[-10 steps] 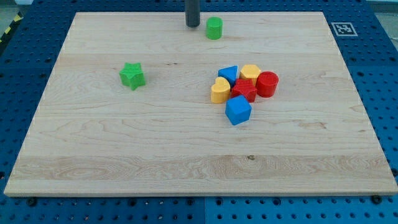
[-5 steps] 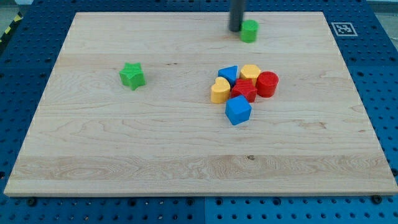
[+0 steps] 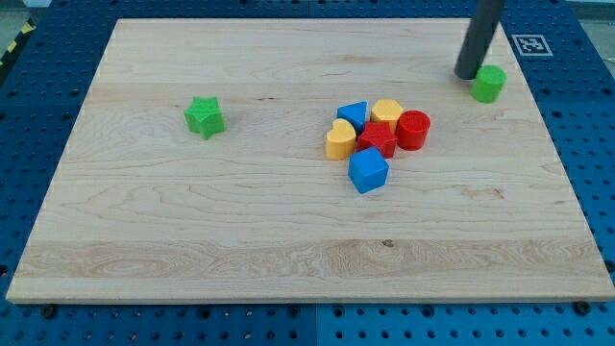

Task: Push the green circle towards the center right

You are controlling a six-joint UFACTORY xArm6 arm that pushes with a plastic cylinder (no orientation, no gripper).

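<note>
The green circle [image 3: 488,84] stands on the wooden board [image 3: 192,221] near its upper right corner. My tip [image 3: 467,75] rests on the board just left of the green circle and slightly above it, touching or almost touching it. The dark rod rises from there out of the view's top. A green star [image 3: 205,116] lies alone at the left.
A tight cluster sits right of the board's middle: a blue triangle [image 3: 354,114], a yellow block [image 3: 387,112], a red circle [image 3: 413,129], a red star [image 3: 377,139], a yellow heart [image 3: 339,140] and a blue block [image 3: 367,170]. A marker tag [image 3: 529,44] sits at the top right corner.
My tip has moved right and down along the top of the board, pushing the green circle from the top middle to the upper right.
</note>
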